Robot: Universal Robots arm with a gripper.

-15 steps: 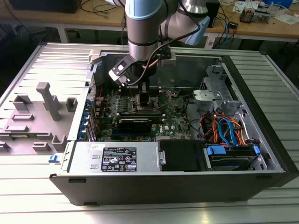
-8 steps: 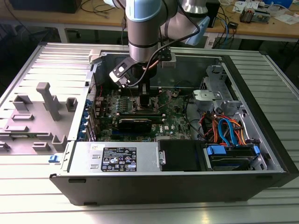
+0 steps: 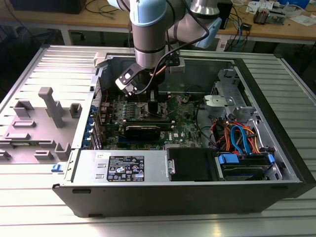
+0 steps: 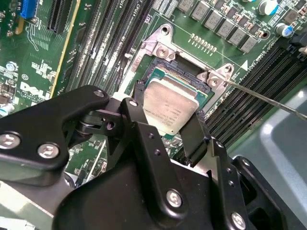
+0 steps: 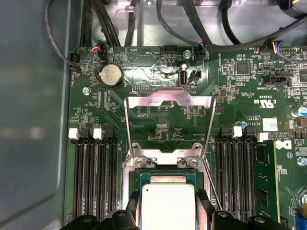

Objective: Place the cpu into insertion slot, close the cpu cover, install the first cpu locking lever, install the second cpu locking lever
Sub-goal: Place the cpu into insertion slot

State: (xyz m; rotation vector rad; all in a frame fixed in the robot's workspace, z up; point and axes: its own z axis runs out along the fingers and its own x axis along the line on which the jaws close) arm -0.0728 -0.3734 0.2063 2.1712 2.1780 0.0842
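jaws: pinching the cpu (image 4: 170, 108) by two opposite edges | gripper (image 4: 167, 114): low over the insertion slot (image 4: 180, 72) (seated or not, cannot tell) | cpu cover (image 5: 168, 98): swung open | place: mid computer case (image 3: 276, 165)

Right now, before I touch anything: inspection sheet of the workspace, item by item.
Surface: ribbed metal table carrying an open computer case.
Job's things: cpu over the insertion slot, seated or not cannot be told; cpu cover raised open; thin metal lever angled away from the slot.
Clutter: grey fixture blocks on the exterior view's left.
End effector: end effector shut on the cpu.
Cables: orange and blue bundle in the case; black leads at the board edge.
Surroundings: workbench behind, with loose items.
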